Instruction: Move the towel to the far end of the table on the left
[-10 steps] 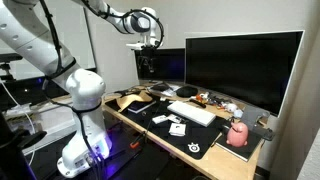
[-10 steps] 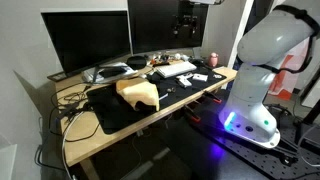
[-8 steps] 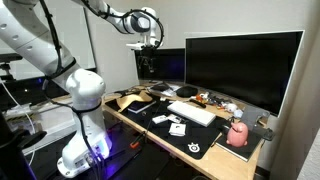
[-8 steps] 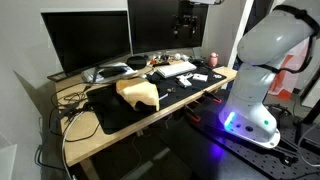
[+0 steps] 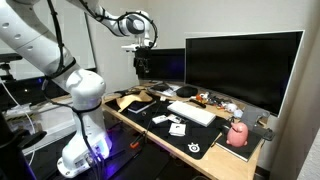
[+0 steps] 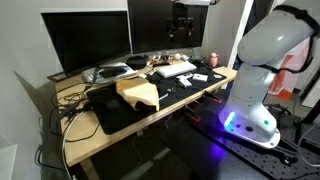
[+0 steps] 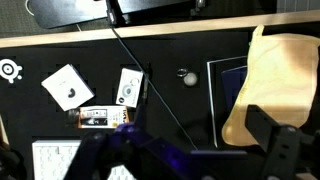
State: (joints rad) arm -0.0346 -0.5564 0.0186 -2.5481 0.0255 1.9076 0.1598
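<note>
The towel is a tan cloth lying crumpled on the black desk mat, seen in both exterior views (image 5: pixel 130 100) (image 6: pixel 138 92) and at the right of the wrist view (image 7: pixel 268 85). My gripper (image 5: pixel 143 68) hangs high above the desk in front of the monitors, also seen in an exterior view (image 6: pixel 180 30). In the wrist view the gripper (image 7: pixel 190 150) is open and empty, with its right finger over the towel's lower edge, far above it.
Two large monitors (image 5: pixel 243 65) (image 6: pixel 85 40) stand along the back of the desk. A white keyboard (image 5: pixel 192 113) (image 6: pixel 175 68), white cards (image 7: pixel 66 86) and cables (image 7: pixel 150 75) lie on the mat. The robot base (image 6: pixel 250 100) stands beside the desk.
My gripper has shifted a little sideways above the desk, toward the towel's side. The towel has not moved.
</note>
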